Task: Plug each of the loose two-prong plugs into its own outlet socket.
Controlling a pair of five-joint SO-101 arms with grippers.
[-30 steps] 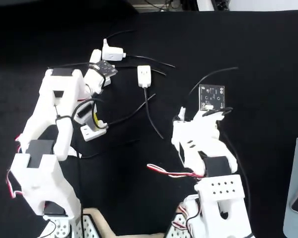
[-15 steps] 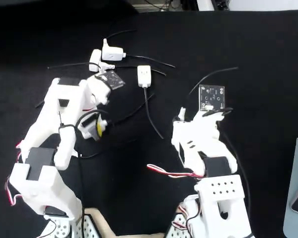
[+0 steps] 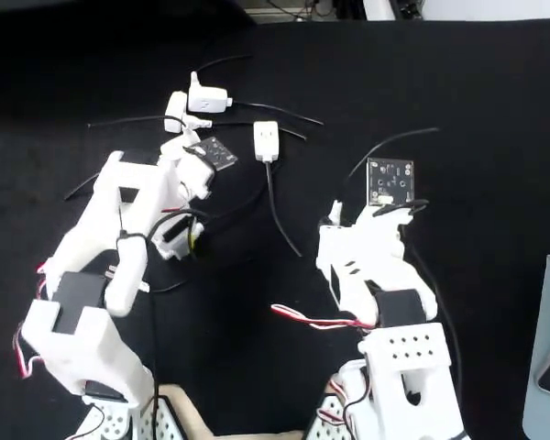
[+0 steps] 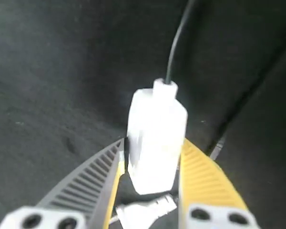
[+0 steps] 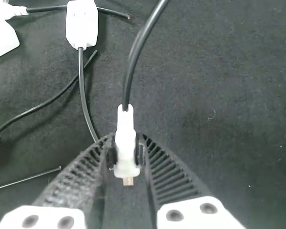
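From above, the black surface (image 3: 458, 82) is carrying two white arms. The left arm (image 3: 119, 220) is bending inward with a white block (image 3: 172, 240) and a flash of yellow under its wrist. The right arm (image 3: 371, 266) is lying over its own jaws, so their grip cannot be judged here. Beyond the arms a socket (image 3: 266, 140) is lying loose, its long axis running away from the bases and its cord (image 3: 277, 215) trailing back between the two arms. A white piece (image 3: 208, 94) and a smaller piece (image 3: 175, 110) are sitting close together farther out, with black cords crossing around them. The left wrist view is giving what the overhead one is missing: the left jaws, yellow-lined, are closing around the block. It is sitting lengthwise between them, cord end pointing away from the wrist. A small white part (image 4: 143, 207) is showing near the wrist, too blurred to name. The right wrist view is showing the right jaws, black and ribbed, clamping a slim white plug (image 5: 125, 148) by its sides. Its long axis is lying in line with the jaws, cord end pointing away and a small metal tip facing the wrist. The socket is lying well ahead, its cord running back beside the jaws.
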